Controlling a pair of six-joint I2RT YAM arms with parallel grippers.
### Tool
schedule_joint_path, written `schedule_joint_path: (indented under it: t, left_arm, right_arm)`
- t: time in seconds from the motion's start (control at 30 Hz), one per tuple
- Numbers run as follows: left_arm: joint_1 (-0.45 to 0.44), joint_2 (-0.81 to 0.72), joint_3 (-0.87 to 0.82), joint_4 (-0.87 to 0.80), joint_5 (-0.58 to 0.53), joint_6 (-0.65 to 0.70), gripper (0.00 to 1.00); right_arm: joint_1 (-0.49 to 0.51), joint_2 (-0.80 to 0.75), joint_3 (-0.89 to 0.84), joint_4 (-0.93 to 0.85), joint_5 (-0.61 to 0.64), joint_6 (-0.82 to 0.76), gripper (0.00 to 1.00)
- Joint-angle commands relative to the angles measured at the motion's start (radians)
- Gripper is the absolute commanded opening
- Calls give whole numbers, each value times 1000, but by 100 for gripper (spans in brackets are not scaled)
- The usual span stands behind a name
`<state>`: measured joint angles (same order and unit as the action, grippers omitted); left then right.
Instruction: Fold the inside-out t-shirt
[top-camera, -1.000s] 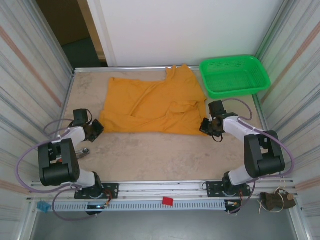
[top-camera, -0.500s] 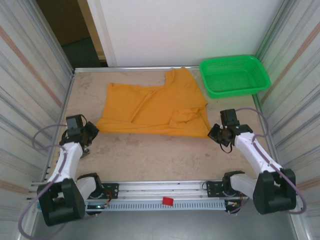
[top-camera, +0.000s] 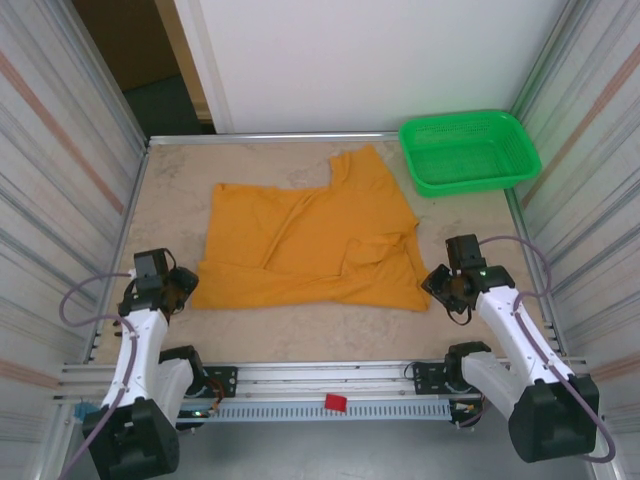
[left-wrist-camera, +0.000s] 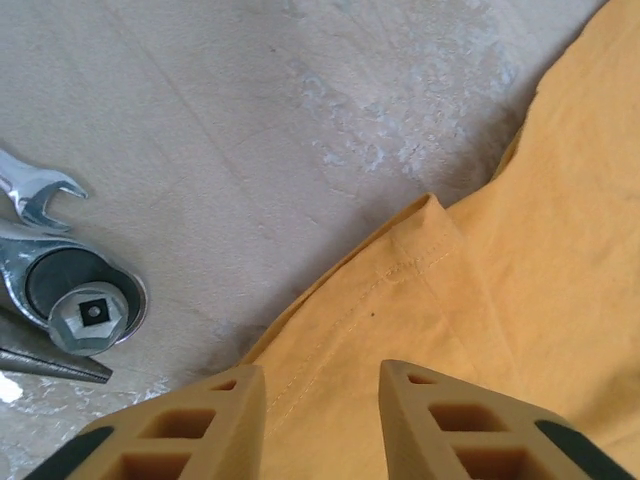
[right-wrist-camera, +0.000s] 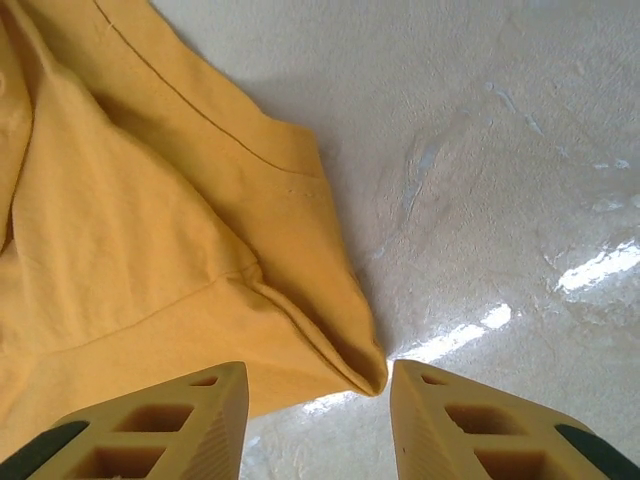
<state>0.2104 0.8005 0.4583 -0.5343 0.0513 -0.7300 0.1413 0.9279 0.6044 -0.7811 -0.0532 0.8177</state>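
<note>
The inside-out t-shirt (top-camera: 310, 240) is mustard-orange and lies spread on the table with loose folds, its hem toward the near edge. My left gripper (top-camera: 178, 285) sits at the shirt's near left corner. In the left wrist view that gripper (left-wrist-camera: 320, 385) is open, with stitched hem cloth (left-wrist-camera: 500, 300) lying flat below the gap. At the near right corner, my right gripper (top-camera: 440, 285) is open too. In the right wrist view the folded corner (right-wrist-camera: 130, 230) rests on the table between the right gripper's (right-wrist-camera: 318, 385) fingers, untouched.
A green plastic basket (top-camera: 468, 150) stands at the back right corner. A steel wrench and socket tool (left-wrist-camera: 85, 300) lie on the table just left of the shirt's corner. Corrugated metal walls close in both sides. A metal rail (top-camera: 300, 375) runs along the near edge.
Both arms drew back toward the near edge, dragging the shirt's hem with them and flattening it. Both grippers, shut on the hem corners before, now stand open and have let go.
</note>
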Motion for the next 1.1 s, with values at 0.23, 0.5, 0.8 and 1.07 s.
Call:
schedule_joint_path:
  t: [0.23,0.5,0.8,1.07]
  left_arm:
    - [-73,60,164,32,35,134,38]
    - [-265,234,271,95,78,171,40]
    - [-357,282,266,141,47,139,40]
    - [-365,270,255,146,33,134,40]
  right_arm:
    - [32,358,252,177,-146,-139,35]
    - [103,594,346,270,-151,-90,46]
    - [118,722,410,305,-126,-71,51]
    - [118,740,428,324,-156,-63,3]
